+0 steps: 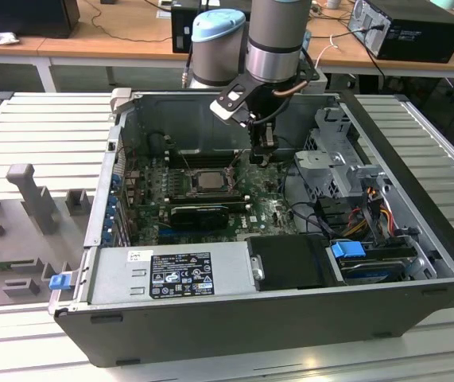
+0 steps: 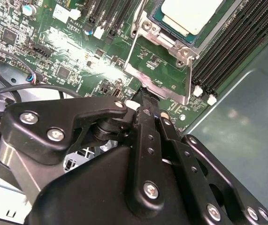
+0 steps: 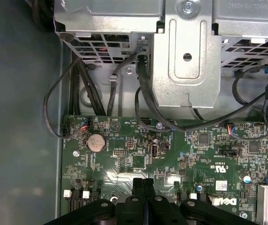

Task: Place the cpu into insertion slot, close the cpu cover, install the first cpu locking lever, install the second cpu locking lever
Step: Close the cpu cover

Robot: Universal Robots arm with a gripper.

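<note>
1. Looking at the gripper [image 2: 144, 93] in both wrist views, we see its two black fingers [image 3: 137, 187] pressed flat together. Only a thin seam shows between them, with nothing clamped there.
2. In the second wrist view the closed tip sits right at the near edge of the cpu cover [image 2: 169, 92]. We cannot tell whether it touches the metal.
3. We find the cpu cover swung open, away from the chip, with green board showing through its square window.
4. The cpu [image 2: 190, 11] lies seated in the insertion slot [image 2: 169, 33], silvery face up, just past the far side of the cover.
5. Long black memory slots [image 2: 227, 51] run alongside the insertion slot.
6. In the first wrist view we see the green motherboard [image 3: 124, 159] carrying a round coin battery [image 3: 96, 141]. Black cables [image 3: 77, 89] and a silver drive cage [image 3: 185, 56] lie beyond the board's edge.
7. In the exterior view the arm [image 1: 278, 40] reaches down into an open computer case [image 1: 234, 326], which lies on its side on a slatted metal table [image 1: 44, 127]. The gripper hangs just to the exterior view's right of the cpu.
8. We note a grey power supply [image 1: 171, 274] along the case's near wall and grey fixtures [image 1: 32, 195] on the table at the exterior view's left.
9. Wooden desks [image 1: 91, 36] stand behind, one bearing a black computer [image 1: 417, 28].
</note>
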